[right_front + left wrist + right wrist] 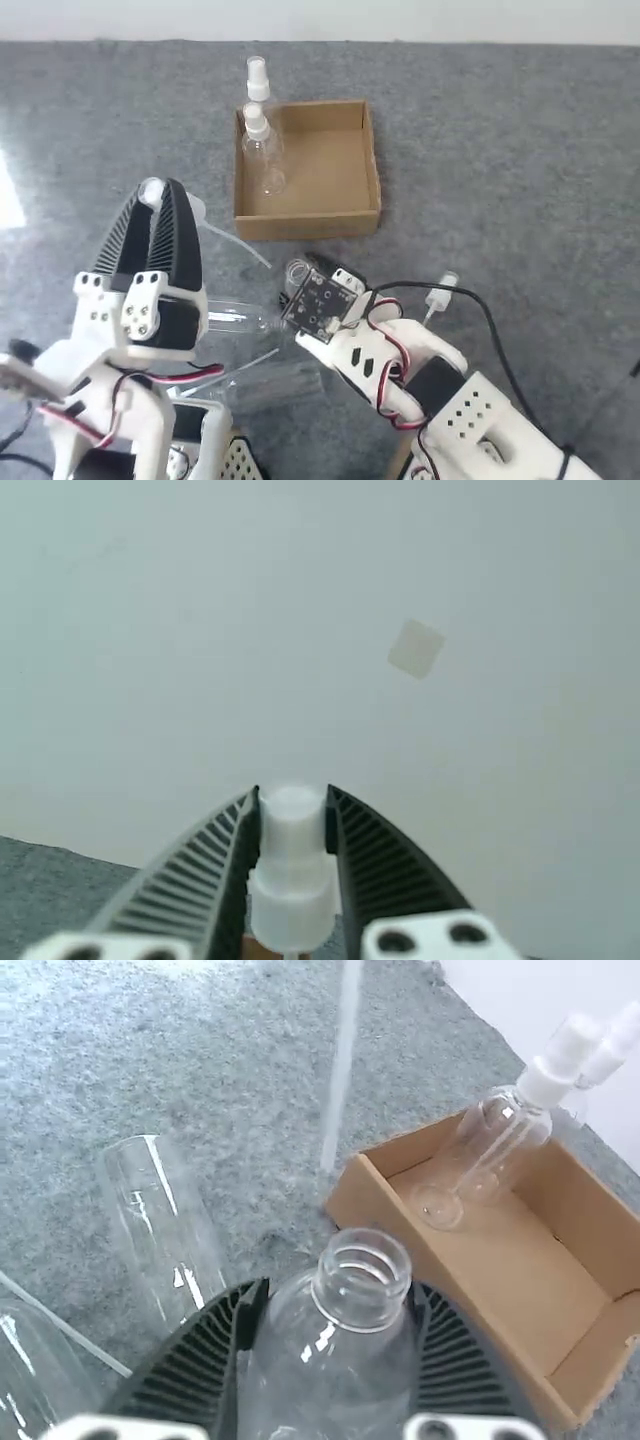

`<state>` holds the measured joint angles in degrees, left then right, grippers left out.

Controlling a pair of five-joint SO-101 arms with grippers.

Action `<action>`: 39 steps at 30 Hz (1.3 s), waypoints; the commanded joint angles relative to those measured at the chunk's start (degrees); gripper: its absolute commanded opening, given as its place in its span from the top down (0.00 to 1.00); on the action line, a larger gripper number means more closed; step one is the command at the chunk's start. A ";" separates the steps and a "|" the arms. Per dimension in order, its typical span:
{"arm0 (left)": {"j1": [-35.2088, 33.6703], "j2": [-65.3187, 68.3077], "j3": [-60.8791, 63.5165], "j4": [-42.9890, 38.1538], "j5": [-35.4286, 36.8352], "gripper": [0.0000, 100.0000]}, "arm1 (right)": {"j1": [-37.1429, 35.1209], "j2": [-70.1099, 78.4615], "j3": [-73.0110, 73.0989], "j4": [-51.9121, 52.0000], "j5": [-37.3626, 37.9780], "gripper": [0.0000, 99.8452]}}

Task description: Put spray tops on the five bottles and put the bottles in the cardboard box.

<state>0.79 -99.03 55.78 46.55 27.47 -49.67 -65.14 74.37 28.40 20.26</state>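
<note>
The left jaws are closed on a white spray top point(292, 880) and grip its body from both sides, with the nozzle head level with the jaw tips. In the high view this assembly sits at centre left of the frame, raised above the grey worktop point(500, 150). The spray top's thin dip tube point(236, 246) runs down and to the right from it.

The right jaws are closed around the shoulder of an open clear bottle point(362, 1270), whose bare neck protrudes past the jaw tips. In the high view the held bottle sits just below frame centre. The right arm point(440, 390) extends from it toward the lower right. The dip tube ends near the bottle's neck.

Between the 2 arms, 2 uncapped bottles lie on their sides on the worktop, one point(235, 318) just left of the right jaws and one point(275, 380) below it. 1 loose spray top point(443, 290) lies right of the right arm.

The cardboard box point(305, 225) sits at upper centre, open side up. 2 capped bottles point(500, 1130) lean at its left wall, with their bases on the box floor.
</note>
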 commanded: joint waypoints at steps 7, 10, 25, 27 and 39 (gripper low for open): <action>2.99 -0.44 -0.40 -1.49 -0.26 0.99 | -1.80 -1.71 0.44 -1.36 4.04 0.90; 4.40 -0.44 -0.31 -1.41 -1.85 0.99 | -1.80 -1.71 0.44 -1.36 4.04 0.90; 4.66 -0.53 2.51 -1.67 -1.85 0.99 | -1.80 -1.71 0.53 -1.36 4.04 0.90; 4.66 -0.53 2.77 -1.67 -1.85 0.99 | -1.80 -1.71 0.53 -1.36 4.04 0.90; 4.75 -0.44 4.09 -1.67 -1.85 0.99 | -1.63 -1.71 0.62 -1.36 3.69 0.90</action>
<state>5.27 -99.38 59.38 46.55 26.24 -51.08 -65.14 75.78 28.40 23.52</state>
